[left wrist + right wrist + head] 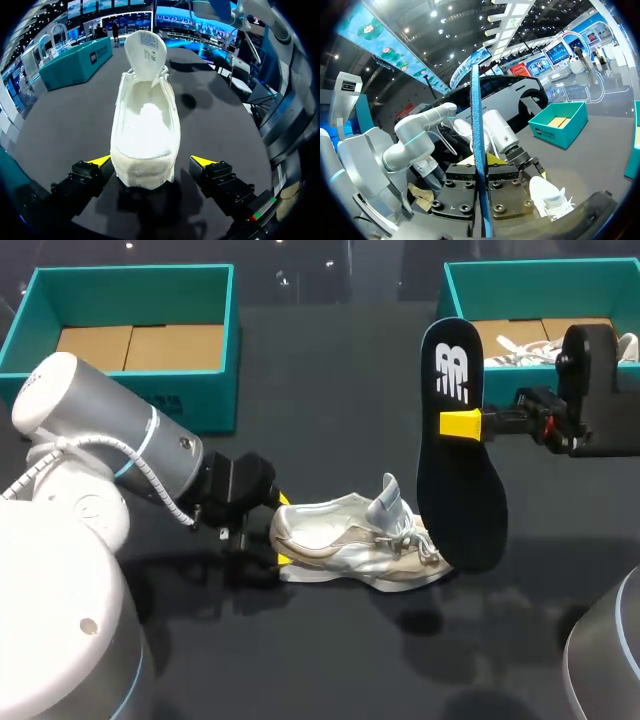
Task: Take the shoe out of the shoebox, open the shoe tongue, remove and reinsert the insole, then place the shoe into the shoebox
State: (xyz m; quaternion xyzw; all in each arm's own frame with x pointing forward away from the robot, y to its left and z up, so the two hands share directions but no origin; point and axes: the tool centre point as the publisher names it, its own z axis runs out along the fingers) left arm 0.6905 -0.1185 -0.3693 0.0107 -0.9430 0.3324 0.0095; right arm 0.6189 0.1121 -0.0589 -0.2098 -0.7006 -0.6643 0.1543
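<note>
A silver-white sneaker point(350, 540) lies on the dark table, its toe toward the right and its tongue raised. My left gripper point(283, 530) is at its heel. In the left wrist view the heel of the sneaker point(146, 135) sits between the open yellow-tipped fingers point(202, 161), with a gap on one side. Up in the air, above the toe, my right gripper point(462, 424) is shut on a black insole point(460, 470), which hangs upright. The right wrist view has the insole point(477, 115) edge-on between the shut fingers of the right gripper point(481, 162), with the sneaker point(545, 192) below.
A teal shoebox point(480, 285) at the back right holds another white shoe point(520, 350). A second teal box point(130, 390) with a cardboard floor stands at the back left. My left arm point(110, 460) crosses the left side of the table.
</note>
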